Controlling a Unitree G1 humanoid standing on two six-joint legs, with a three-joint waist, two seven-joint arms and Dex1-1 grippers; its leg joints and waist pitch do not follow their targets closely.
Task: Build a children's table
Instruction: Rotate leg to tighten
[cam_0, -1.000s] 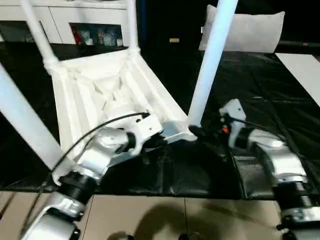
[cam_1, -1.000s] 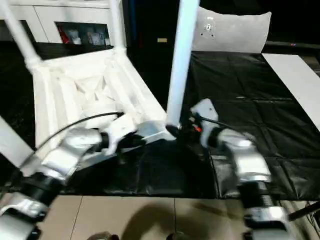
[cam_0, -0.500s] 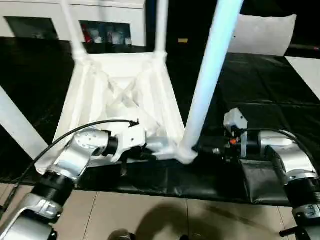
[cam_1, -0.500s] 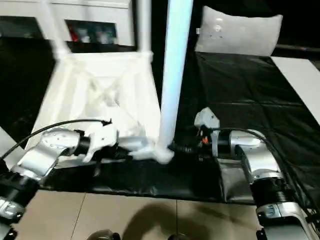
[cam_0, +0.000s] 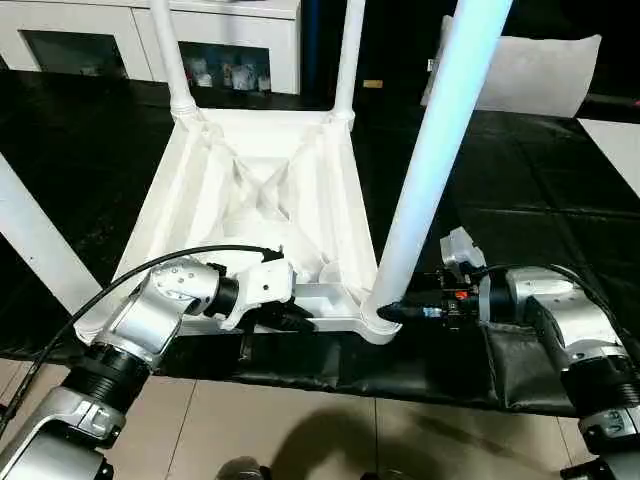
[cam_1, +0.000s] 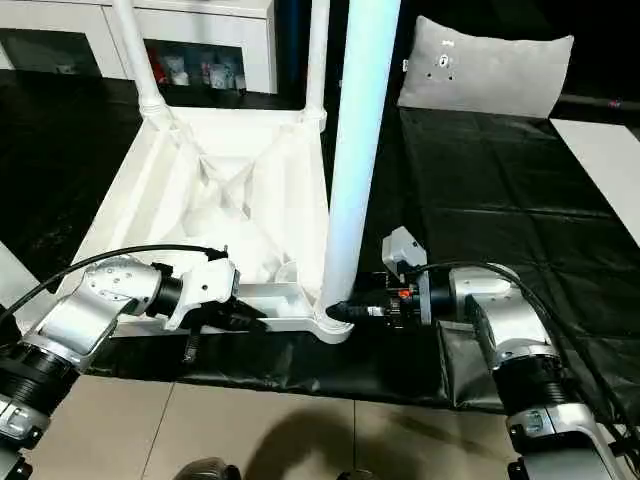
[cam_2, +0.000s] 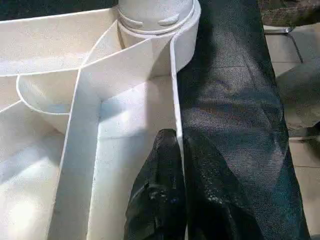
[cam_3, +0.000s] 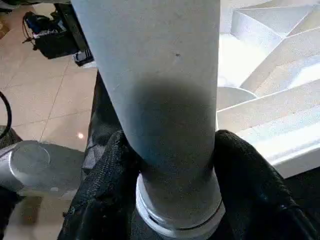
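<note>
— On the black mat (cam_0: 520, 200) sits the table (cam_0: 260, 200), upside down, ribbed underside up. What's around it?

— Beyond the table stands a white cabinet (cam_0: 230, 40) with shelves; a grey pillow (cam_1: 485, 70) leans off past its far right corner. Tan floor tiles (cam_0: 300, 430) run along the table's near edge, under my forearms.

— And your hands?

— My left gripper (cam_2: 181, 150) is clamped on the table's thin near rim, one finger (cam_2: 160, 180) inside the wall, the other outside. My right gripper (cam_3: 175, 170) has a finger on each side of the near-right leg (cam_0: 430, 160), just above its socket (cam_0: 380, 322), and both seem to touch it.

— Anything in the way?

— That leg rises straight up in front of me and hides part of the mat and pillow. Two far legs (cam_0: 172, 50) stand by the cabinet, and another leg (cam_0: 35, 240) slants at the table's near left.
</note>
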